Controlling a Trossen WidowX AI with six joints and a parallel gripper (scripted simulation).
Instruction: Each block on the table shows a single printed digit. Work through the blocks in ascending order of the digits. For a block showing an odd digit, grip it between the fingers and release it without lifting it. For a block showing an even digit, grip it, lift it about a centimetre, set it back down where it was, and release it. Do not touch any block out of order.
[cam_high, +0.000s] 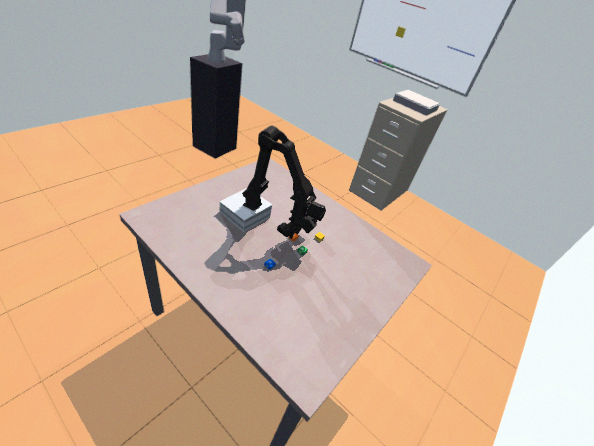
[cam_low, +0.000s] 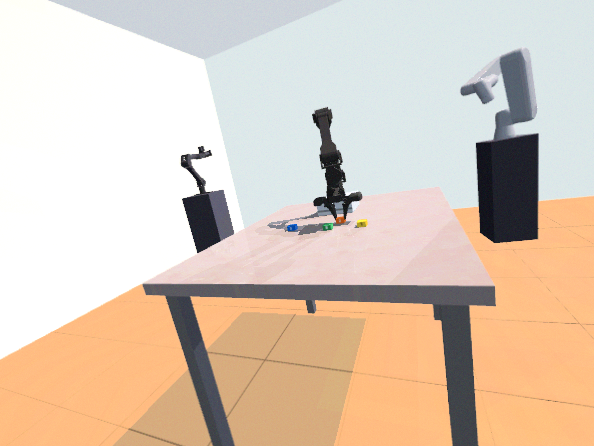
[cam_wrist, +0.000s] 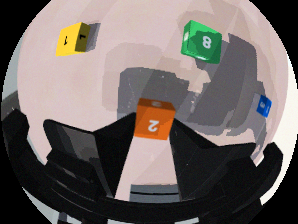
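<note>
My gripper (cam_high: 294, 233) (cam_low: 340, 216) (cam_wrist: 153, 119) is shut on the orange block marked 2 (cam_high: 295, 236) (cam_low: 340, 220) (cam_wrist: 153, 120), one finger on each side, low at the table top; I cannot tell whether the block touches the table. The yellow block marked 1 (cam_high: 319, 237) (cam_low: 362, 223) (cam_wrist: 73, 39) lies just beside it on the table. The green block marked 8 (cam_high: 301, 250) (cam_low: 327, 226) (cam_wrist: 200, 40) lies close in front. The blue block (cam_high: 270, 264) (cam_low: 292, 227) (cam_wrist: 264, 106) lies farther off; its digit is too small to read.
The arm stands on a white base plate (cam_high: 239, 214) near the table's back edge. The table (cam_high: 350, 310) (cam_low: 380, 260) reaches far beyond the blocks. Off the table stand two other arms on dark pedestals (cam_high: 215, 105) (cam_low: 507, 185) and a filing cabinet (cam_high: 392, 150).
</note>
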